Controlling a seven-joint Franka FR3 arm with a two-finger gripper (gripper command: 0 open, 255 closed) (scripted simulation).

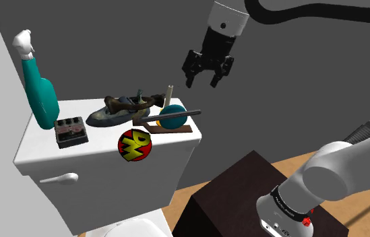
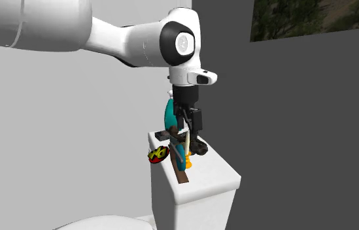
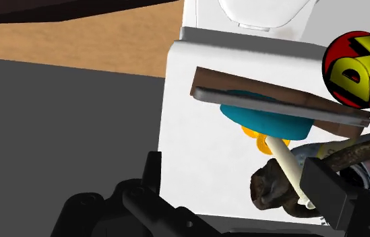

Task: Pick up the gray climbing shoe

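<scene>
Shoulder view has the black fingers (image 1: 215, 77) spread apart and empty, hovering above the white toilet tank lid (image 1: 38, 151). The grey climbing shoe (image 1: 118, 112) lies mid-lid, between a black pedal (image 1: 71, 132) and a teal disc (image 1: 172, 116). A dark grey wall (image 1: 311, 74) stands behind, with wooden floor (image 1: 286, 168) below.

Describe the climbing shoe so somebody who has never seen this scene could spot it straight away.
Find the white toilet tank with several things on top. The climbing shoe lies near the middle, between the tall teal spray bottle and the teal disc on a brown board. It is the only low, long, grey-blue thing, with brown straps across it.
</scene>
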